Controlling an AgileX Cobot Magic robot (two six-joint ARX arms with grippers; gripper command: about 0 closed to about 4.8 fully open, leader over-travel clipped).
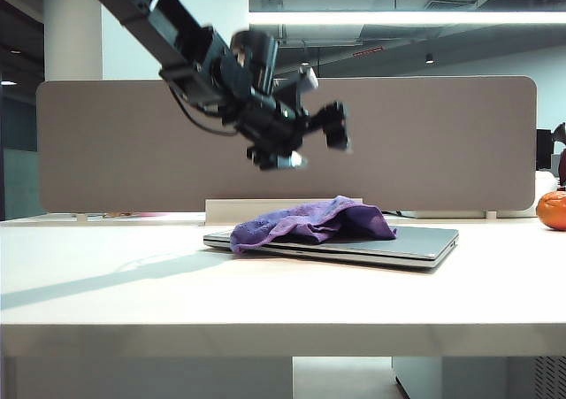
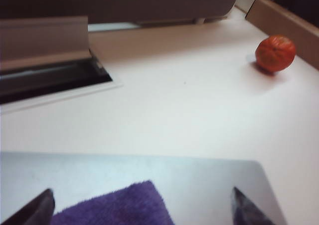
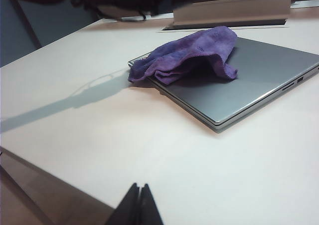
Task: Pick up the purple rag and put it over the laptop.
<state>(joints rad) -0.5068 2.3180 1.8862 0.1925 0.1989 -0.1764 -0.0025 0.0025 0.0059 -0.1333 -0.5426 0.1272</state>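
Note:
The purple rag [image 1: 309, 222] lies crumpled over the left part of the closed silver-grey laptop [image 1: 416, 240] on the white table. My left gripper [image 1: 320, 107] hangs in the air above the rag, open, with nothing between its fingers. In the left wrist view the open left gripper [image 2: 142, 197] has a corner of the rag [image 2: 124, 207] and the bare lid of the laptop [image 2: 209, 180] below it. The right wrist view shows the rag [image 3: 189, 55] on the laptop [image 3: 259, 75] from a distance. My right gripper [image 3: 138, 187] is shut and empty, held up above the table.
An orange fruit [image 1: 552, 210] sits at the far right of the table; the left wrist view shows this orange fruit [image 2: 275, 54] too. A grey divider panel [image 1: 424, 142] stands behind the laptop. A cable slot with a raised flap [image 2: 50, 80] lies beyond the laptop.

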